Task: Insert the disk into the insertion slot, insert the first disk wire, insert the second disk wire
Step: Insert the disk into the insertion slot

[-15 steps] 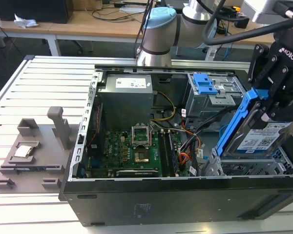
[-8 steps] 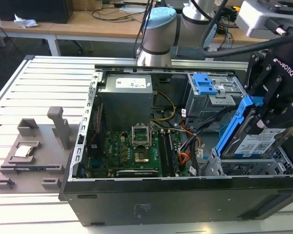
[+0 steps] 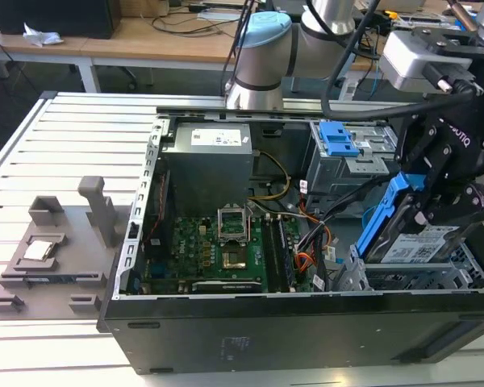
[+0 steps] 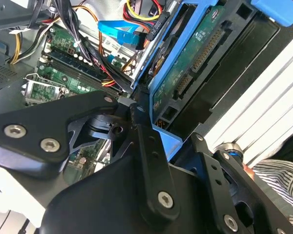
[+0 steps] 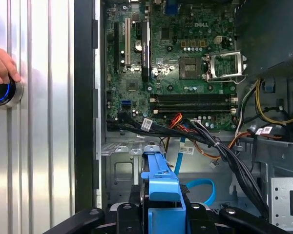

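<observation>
My fingers [image 4: 149,151] were clamped on the disk [image 3: 417,247], its long axis tilted steeply. It hung just above the insertion slot [image 3: 387,280], lower end seemingly at the slot's mouth.

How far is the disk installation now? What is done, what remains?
Nothing looks finished. In hand: the gripper holds the disk tilted over the insertion slot, not seated. Left: seating it and the wiring; its connectors are bare in the second wrist view.
</observation>
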`<state>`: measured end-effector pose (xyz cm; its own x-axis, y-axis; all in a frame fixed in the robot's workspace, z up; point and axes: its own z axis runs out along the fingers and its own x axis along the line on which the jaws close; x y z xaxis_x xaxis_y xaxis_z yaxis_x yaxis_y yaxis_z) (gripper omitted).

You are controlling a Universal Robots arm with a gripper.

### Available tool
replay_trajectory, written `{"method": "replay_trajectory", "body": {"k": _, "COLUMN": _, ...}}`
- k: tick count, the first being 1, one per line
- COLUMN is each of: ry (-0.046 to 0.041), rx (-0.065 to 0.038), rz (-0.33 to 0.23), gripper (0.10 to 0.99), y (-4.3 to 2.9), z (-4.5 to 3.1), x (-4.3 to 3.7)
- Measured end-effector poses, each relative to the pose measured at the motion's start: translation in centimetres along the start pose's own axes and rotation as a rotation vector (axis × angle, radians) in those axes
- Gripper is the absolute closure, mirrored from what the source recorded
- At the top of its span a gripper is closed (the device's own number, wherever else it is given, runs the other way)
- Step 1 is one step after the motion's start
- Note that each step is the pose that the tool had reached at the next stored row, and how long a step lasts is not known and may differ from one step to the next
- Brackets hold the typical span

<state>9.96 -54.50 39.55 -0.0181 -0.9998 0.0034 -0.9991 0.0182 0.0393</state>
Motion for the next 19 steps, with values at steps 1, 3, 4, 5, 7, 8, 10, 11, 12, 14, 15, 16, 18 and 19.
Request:
{"method": "replay_trajectory", "body": {"k": 1, "ry": 0.0000, "rx": 0.000, "rz": 0.000, "gripper": 0.718, "y": 0.00, "z": 0.08, "x": 0.00}}
{"method": "replay_trajectory", "body": {"k": 3, "ry": 0.0000, "rx": 0.000, "rz": 0.000, "gripper": 0.718, "y": -0.01, "z": 0.28, "x": 0.00}}
{"method": "replay_trajectory", "body": {"k": 4, "ry": -0.0001, "rx": 0.000, "rz": 0.000, "gripper": 0.718, "y": -0.01, "z": 0.33, "x": 0.00}}
{"method": "replay_trajectory", "body": {"k": 5, "ry": 0.0000, "rx": 0.000, "rz": 0.000, "gripper": 0.718, "y": -0.02, "z": 0.36, "x": 0.00}}
{"method": "replay_trajectory", "body": {"k": 7, "ry": 0.0000, "rx": 0.000, "rz": 0.000, "gripper": 0.718, "y": -0.01, "z": 0.37, "x": 0.00}}
{"method": "replay_trajectory", "body": {"k": 8, "ry": 0.0000, "rx": 0.000, "rz": 0.000, "gripper": 0.718, "y": -0.02, "z": 0.38, "x": 0.00}}
{"method": "replay_trajectory", "body": {"k": 10, "ry": -0.0001, "rx": 0.000, "rz": 0.000, "gripper": 0.718, "y": -0.01, "z": 0.38, "x": 0.00}}
{"method": "replay_trajectory", "body": {"k": 11, "ry": -0.0002, "rx": 0.000, "rz": 0.000, "gripper": 0.718, "y": -0.02, "z": 0.39, "x": 0.00}}
{"method": "replay_trajectory", "body": {"k": 12, "ry": 0.0000, "rx": 0.000, "rz": 0.000, "gripper": 0.710, "y": -0.02, "z": 0.38, "x": 0.00}}
{"method": "replay_trajectory", "body": {"k": 14, "ry": -0.0002, "rx": 0.000, "rz": 0.000, "gripper": 0.647, "y": -0.02, "z": 0.40, "x": 0.00}}
{"method": "replay_trajectory", "body": {"k": 15, "ry": -0.0001, "rx": 0.000, "rz": 0.000, "gripper": 0.647, "y": -0.02, "z": 0.40, "x": 0.00}}
{"method": "replay_trajectory", "body": {"k": 16, "ry": 0.0000, "rx": 0.000, "rz": 0.000, "gripper": 0.647, "y": -0.02, "z": 0.40, "x": 0.00}}
{"method": "replay_trajectory", "body": {"k": 18, "ry": 0.0000, "rx": 0.000, "rz": 0.000, "gripper": 0.788, "y": -0.02, "z": 0.40, "x": 0.00}}
{"method": "replay_trajectory", "body": {"k": 19, "ry": 0.0000, "rx": 0.000, "rz": 0.000, "gripper": 0.847, "y": -0.02, "z": 0.41, "x": 0.00}}
